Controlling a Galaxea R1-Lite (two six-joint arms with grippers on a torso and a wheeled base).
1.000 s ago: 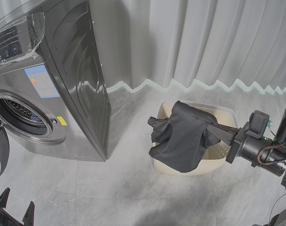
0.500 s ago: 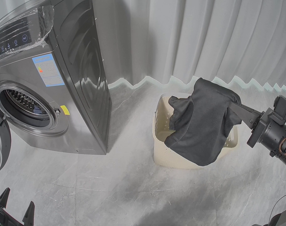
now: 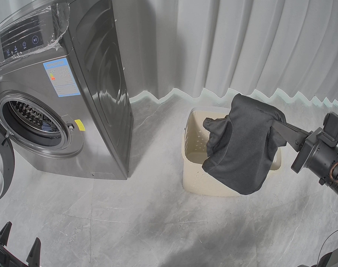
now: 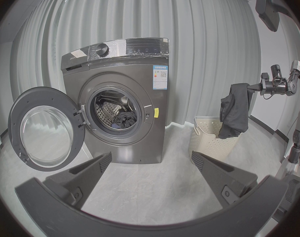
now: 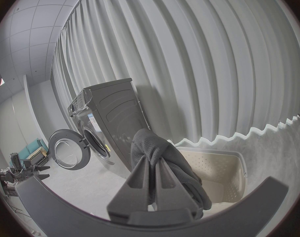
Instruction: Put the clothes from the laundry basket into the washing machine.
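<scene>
A dark grey garment (image 3: 243,149) hangs from my right gripper (image 3: 277,125), which is shut on its top fold, above the cream laundry basket (image 3: 198,178). Its lower hem drapes over the basket's front right wall. In the right wrist view the two fingers (image 5: 140,181) pinch the garment (image 5: 150,145) over the basket (image 5: 222,168). The washing machine (image 3: 95,93) stands at the left with its drum opening (image 3: 33,121) uncovered, and dark clothes (image 4: 123,119) lie inside the drum. My left gripper (image 3: 20,236) sits low at the near left, open and holding nothing.
The machine's round door (image 4: 46,129) swings out to its left side. A white curtain (image 3: 232,38) runs along the back wall behind machine and basket. Grey tiled floor (image 3: 150,204) lies between the machine and the basket.
My right gripper has lifted the dark garment up out of the basket and drawn back to the right. The head camera has shifted a little. The left gripper has moved a short way at the same height.
</scene>
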